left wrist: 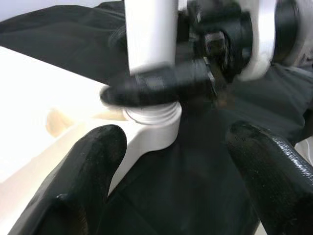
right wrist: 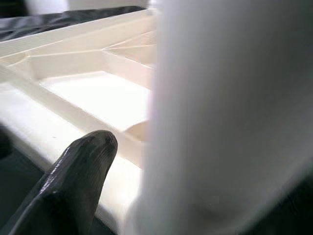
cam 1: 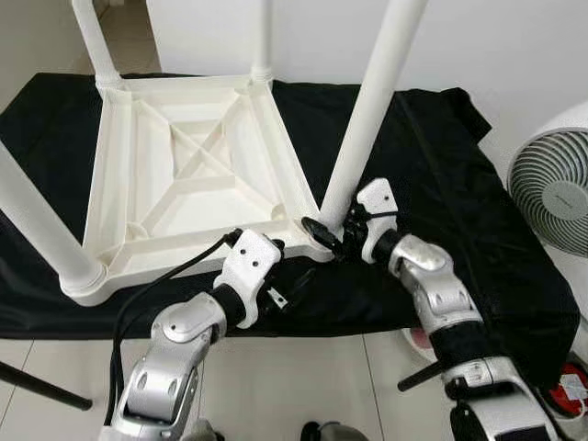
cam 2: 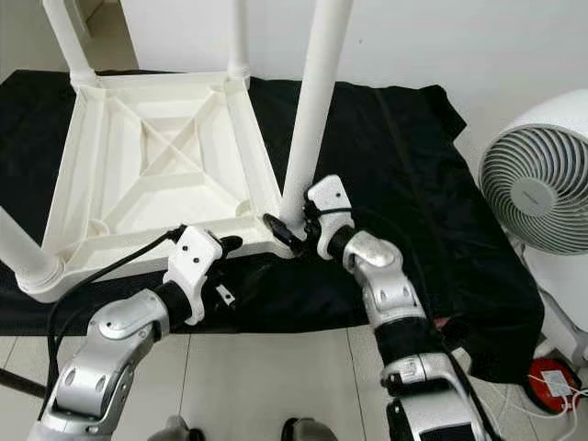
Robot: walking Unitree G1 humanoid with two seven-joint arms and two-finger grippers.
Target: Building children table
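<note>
A black cloth (cam 1: 441,175) covers the work surface, and on it lies the white plastic children's table (cam 1: 193,175), upside down, ribbed underside up, with legs standing in its corner sockets. Off to the robot's right stands a white fan (cam 1: 551,184), near the cloth's edge but apart from the arms.

The right gripper (cam 1: 333,233) is open round the base of the near-right leg (cam 1: 367,110), just above its socket, one black finger (right wrist: 78,181) beside the white tube. The left gripper (left wrist: 171,161) sits spread wide at the same corner, holding nothing.

The leg's threaded collar looks not fully seated, I'd judge, so a crooked twist could cross-thread it or tip the leg over. The light tabletop may also slide on the cloth, since nothing pins it.
</note>
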